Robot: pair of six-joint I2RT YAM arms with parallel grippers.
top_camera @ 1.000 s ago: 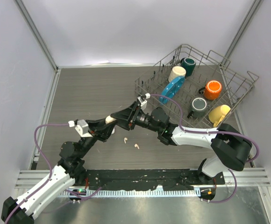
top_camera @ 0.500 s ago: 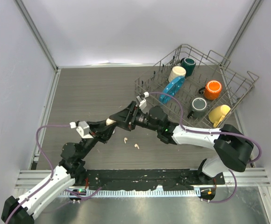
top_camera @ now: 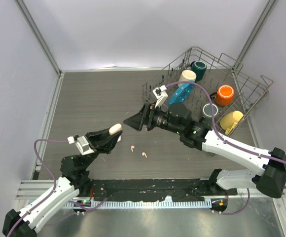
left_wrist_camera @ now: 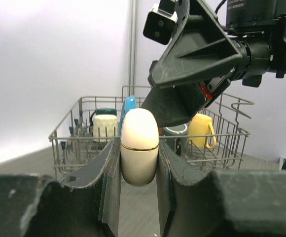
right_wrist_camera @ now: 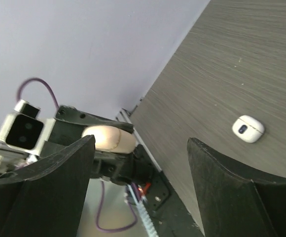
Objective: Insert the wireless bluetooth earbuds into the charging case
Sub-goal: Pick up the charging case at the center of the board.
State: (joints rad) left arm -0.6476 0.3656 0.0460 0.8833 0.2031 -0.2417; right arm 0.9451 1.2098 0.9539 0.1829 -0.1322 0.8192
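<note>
Left arm point(top_camera: 59, 185) rising from the near-left base, left hand point(top_camera: 114, 130) aimed right, fingers point(left_wrist_camera: 111, 168) clamped on both sides of the charging case point(left_wrist_camera: 139, 146); right arm point(top_camera: 232, 150) stretched leftward from the near-right base, right hand point(top_camera: 131, 121) facing the left hand, fingers spread wide.

A robotics lab test cell is shown. The table point(top_camera: 98, 98), topped in grey wood-grain, is closed in on three sides by plain pale walls point(top_camera: 133, 29) framed with aluminium posts point(top_camera: 38, 35). Along the table's near edge a ribbed metal rail point(top_camera: 29, 185) is fitted, and two robot arms point(top_camera: 232, 149) trailing purple cables point(top_camera: 35, 148) are mounted there. At the table's far right corner a wire dish rack point(top_camera: 249, 81) filled with mugs point(top_camera: 225, 95) is placed.
</note>
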